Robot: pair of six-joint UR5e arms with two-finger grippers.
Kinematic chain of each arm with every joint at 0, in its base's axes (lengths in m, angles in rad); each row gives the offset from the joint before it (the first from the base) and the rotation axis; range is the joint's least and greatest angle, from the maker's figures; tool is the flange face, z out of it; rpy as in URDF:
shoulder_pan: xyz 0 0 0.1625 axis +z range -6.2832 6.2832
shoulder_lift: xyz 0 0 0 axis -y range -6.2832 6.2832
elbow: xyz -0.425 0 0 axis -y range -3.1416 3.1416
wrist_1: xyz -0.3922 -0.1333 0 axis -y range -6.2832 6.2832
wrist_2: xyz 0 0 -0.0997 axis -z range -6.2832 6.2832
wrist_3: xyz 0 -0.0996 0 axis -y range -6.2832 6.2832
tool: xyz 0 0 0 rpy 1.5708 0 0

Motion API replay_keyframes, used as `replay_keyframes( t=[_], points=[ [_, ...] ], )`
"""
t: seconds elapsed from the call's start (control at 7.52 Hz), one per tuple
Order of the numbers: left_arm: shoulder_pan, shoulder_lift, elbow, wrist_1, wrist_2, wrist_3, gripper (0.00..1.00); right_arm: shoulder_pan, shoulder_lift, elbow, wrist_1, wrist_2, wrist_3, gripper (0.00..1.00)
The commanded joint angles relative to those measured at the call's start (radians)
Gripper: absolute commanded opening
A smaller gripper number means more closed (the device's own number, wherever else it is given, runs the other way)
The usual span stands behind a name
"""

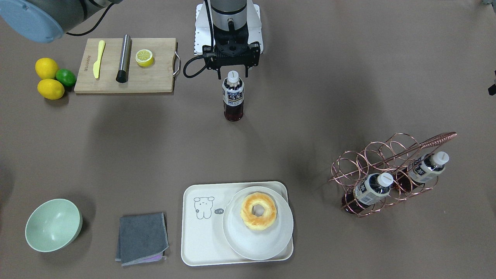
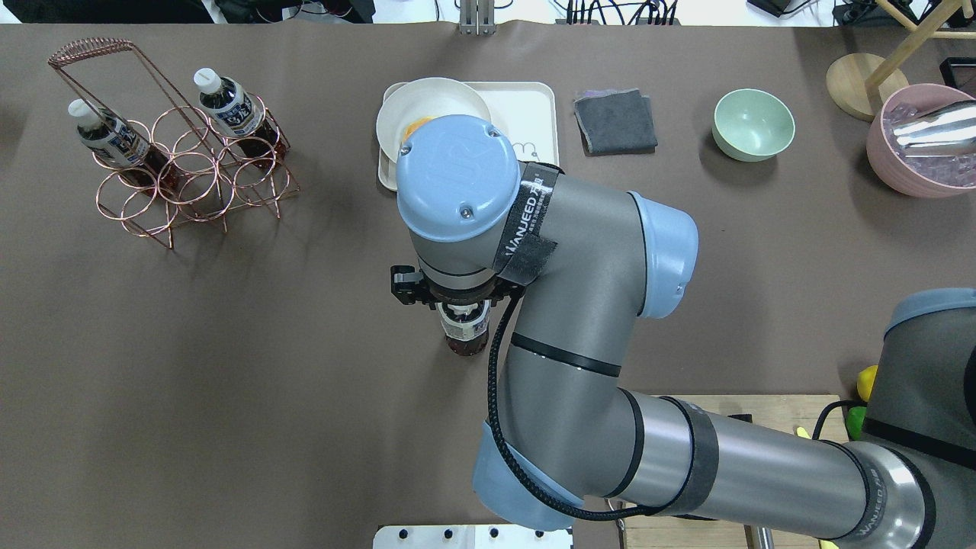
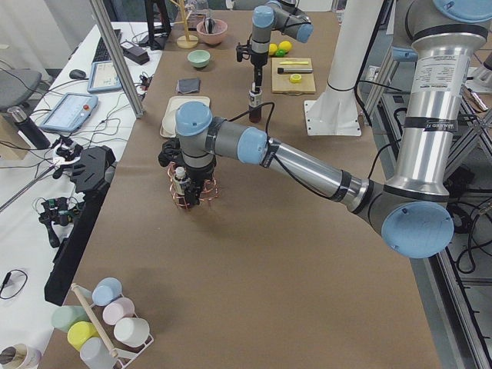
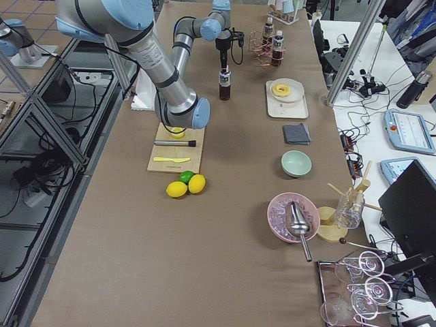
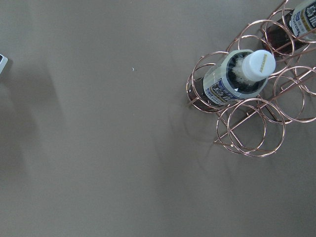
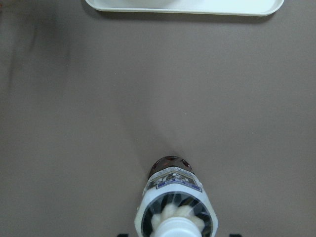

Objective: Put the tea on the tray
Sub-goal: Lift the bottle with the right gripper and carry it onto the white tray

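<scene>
One tea bottle (image 1: 233, 97) stands upright on the brown table, apart from the tray. My right gripper (image 1: 233, 72) hangs straight over its white cap, jaws apart on either side and not closed on it. The right wrist view shows the cap (image 6: 177, 224) directly below and the tray's edge (image 6: 182, 5) far ahead. The cream tray (image 1: 201, 240) with the bear drawing lies at the far side. My left gripper (image 3: 187, 177) shows only in the exterior left view, above the rack, and I cannot tell whether it is open.
A round plate (image 1: 267, 244) with a doughnut (image 1: 258, 211) fills the tray's right part. A copper wire rack (image 1: 387, 155) holds two more tea bottles (image 1: 372, 190). There are also a cutting board (image 1: 155, 77), lemons (image 1: 48, 69), a green bowl (image 1: 53, 224) and a grey cloth (image 1: 142, 238).
</scene>
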State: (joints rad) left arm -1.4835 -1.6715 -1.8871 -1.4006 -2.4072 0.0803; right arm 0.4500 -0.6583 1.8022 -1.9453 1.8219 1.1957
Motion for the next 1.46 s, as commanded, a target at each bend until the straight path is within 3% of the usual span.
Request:
replay_keyframes(
  t=[0.0, 0.13, 0.27, 0.8, 0.93, 1.2, 1.33],
  points=[
    [0.000, 0.010, -0.004, -0.009, -0.003, -0.002, 0.97, -0.005, 0.000, -0.004, 0.000, -0.009, 0.001, 0.48],
    [0.000, 0.010, -0.004, -0.011, -0.003, -0.002, 0.97, -0.007, 0.000, -0.003, 0.000, -0.009, 0.001, 0.21],
    [0.000, 0.010, -0.004, -0.011, -0.003, -0.001, 0.97, -0.007, 0.002, -0.004, 0.000, -0.009, -0.001, 0.00],
    [-0.001, 0.029, -0.006, -0.066, -0.003, -0.013, 0.97, 0.119, 0.020, -0.021, -0.004, 0.040, -0.060, 0.00],
    [-0.001, 0.030, -0.006, -0.067, -0.003, -0.013, 0.97, 0.193, 0.041, -0.079, 0.000, 0.087, -0.114, 0.00],
    [-0.001, 0.068, -0.051, -0.067, -0.001, -0.020, 0.97, 0.347, 0.138, -0.293, 0.037, 0.169, -0.253, 0.00],
    [-0.001, 0.082, -0.070, -0.067, -0.001, -0.039, 0.97, 0.389, 0.166, -0.442, 0.152, 0.184, -0.274, 0.00]
  ],
)
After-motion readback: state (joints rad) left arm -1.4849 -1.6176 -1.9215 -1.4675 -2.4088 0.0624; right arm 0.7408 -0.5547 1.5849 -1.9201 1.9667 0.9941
